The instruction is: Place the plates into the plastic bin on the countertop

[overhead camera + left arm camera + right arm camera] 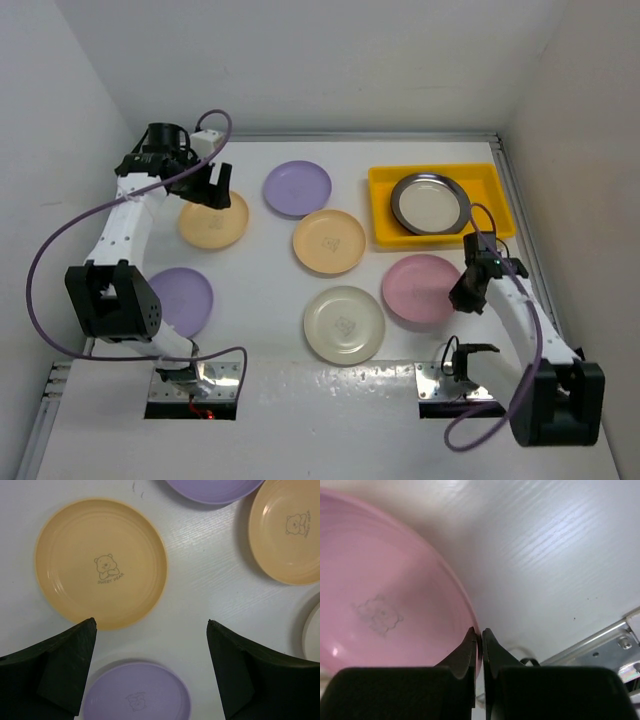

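The yellow plastic bin point(385, 215) at the back right holds a dark-rimmed grey plate point(430, 203). On the white countertop point(270, 270) lie two lavender plates point(297, 188) point(185, 298), two yellow-orange plates point(213, 225) point(329, 241), a cream plate point(344, 324) and a pink plate point(420, 288). My left gripper point(207, 190) is open and empty above the left yellow-orange plate point(100, 562). My right gripper point(465, 297) is shut on the pink plate's right rim; the wrist view shows its jaws point(480, 631) pinching the edge of the pink plate point(380, 605).
White walls close in the left, back and right. Metal edging point(600, 640) runs along the right edge. The left wrist view also shows the near lavender plate point(135, 692), the far lavender plate point(215, 487) and the middle yellow-orange plate point(290, 530).
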You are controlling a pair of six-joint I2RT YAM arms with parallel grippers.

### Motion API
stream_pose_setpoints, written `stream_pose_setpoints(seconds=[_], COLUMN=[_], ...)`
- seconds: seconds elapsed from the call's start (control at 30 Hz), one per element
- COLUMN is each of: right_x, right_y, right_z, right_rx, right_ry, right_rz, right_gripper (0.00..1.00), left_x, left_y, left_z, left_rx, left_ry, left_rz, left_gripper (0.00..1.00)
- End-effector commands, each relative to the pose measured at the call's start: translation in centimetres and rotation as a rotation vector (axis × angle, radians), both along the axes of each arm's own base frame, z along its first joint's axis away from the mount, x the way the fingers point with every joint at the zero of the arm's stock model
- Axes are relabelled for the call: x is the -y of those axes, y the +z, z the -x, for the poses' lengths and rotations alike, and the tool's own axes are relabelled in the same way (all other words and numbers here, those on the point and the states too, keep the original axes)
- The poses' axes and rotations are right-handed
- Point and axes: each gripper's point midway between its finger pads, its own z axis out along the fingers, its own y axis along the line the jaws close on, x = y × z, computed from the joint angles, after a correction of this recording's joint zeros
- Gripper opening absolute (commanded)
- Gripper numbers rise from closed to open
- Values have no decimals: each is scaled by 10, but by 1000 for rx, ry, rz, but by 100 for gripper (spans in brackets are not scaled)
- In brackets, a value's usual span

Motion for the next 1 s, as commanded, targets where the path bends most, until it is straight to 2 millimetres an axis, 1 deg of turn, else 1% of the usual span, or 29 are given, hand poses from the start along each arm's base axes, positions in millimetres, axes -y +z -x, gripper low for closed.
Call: stream_pose_setpoints(seconds=[0.0,0.03,0.07,0.1,0.13,0.17,0.2,0.23,0.27,0.3,0.33,0.37,0.4,0.43,0.47,0.5,0.53,0.57,0.63,0.67,0.7,0.73,0.77,0.8,0.83,0.87,0.93,0.97], right_x=[-8,-11,-17,-25,-28,-34,-39,-46,-49,-52,-57,-46,-42,-34,-14,-5,8,20,29,33,35,38,39,42,45,53,61,65], right_y=[45,70,81,99,118,124,138,143,158,168,179,189,182,183,196,177,178,161,151,137,136,113,116,112,95,93,83,82], right_z=[-11,-21,-26,-34,-43,-47,-57,-66,-82,-96,-116,-130,-149,-159,-184,-202,-218,-242,-253,-263,-273,-279,-290,-293,-296,-297,-301,-303], right_rx=[105,155,188,223,260,258,287,300,349,374,447,483,458,466,540,498,534,502,470,436,449,409,442,436,402,394,391,394], right_ry=[50,74,114,147,187,237,289,341,379,394,419,412,408,392,352,332,299,279,258,247,241,229,233,220,210,192,196,196], right_rz=[23,22,15,-5,-10,-24,-34,-59,-56,-68,-73,-49,-54,-45,-11,-8,11,7,-8,-24,-23,-33,-43,-46,-55,-24,4,16], right_gripper=[0,0,0,0,0,0,0,0,0,0,0,0,0,0,0,0,0,0,0,0,0,0,0,0,0,0,1,1], left_x=[-1,0,-1,-1,-2,-2,-2,-3,-4,-4,-10,-11,-11,-11,-11,-13,-13,-14,-17,-18,-23,-25,-25,-29,-29,-30,-30,-30], left_y=[18,18,13,20,20,20,18,18,16,12,10,13,9,8,8,4,4,3,3,-1,-1,-2,-2,-2,-2,-6,-6,-10], left_z=[-17,-21,-26,-33,-37,-40,-47,-49,-52,-53,-58,-59,-63,-65,-65,-66,-66,-69,-69,-70,-70,-70,-70,-70,-70,-69,-66,-64], left_rx=[57,60,48,66,69,69,68,69,67,57,53,65,60,60,60,51,51,50,49,40,39,39,39,38,38,27,26,15], left_ry=[4,-8,-8,-8,-16,-16,-16,-23,-17,-17,-2,-9,-9,-9,-9,-3,-3,3,11,17,26,33,33,43,43,48,48,48], left_rz=[15,17,18,16,10,10,10,5,-3,-2,-9,-15,-15,-15,-15,-22,-22,-29,-40,-46,-47,-56,-56,-56,-56,-63,-63,-62], left_gripper=[91,91,91,91,91,91,91,91,91,91,91,91,91,91,91,91,91,91,91,91,91,91,91,91,91,91,91,91])
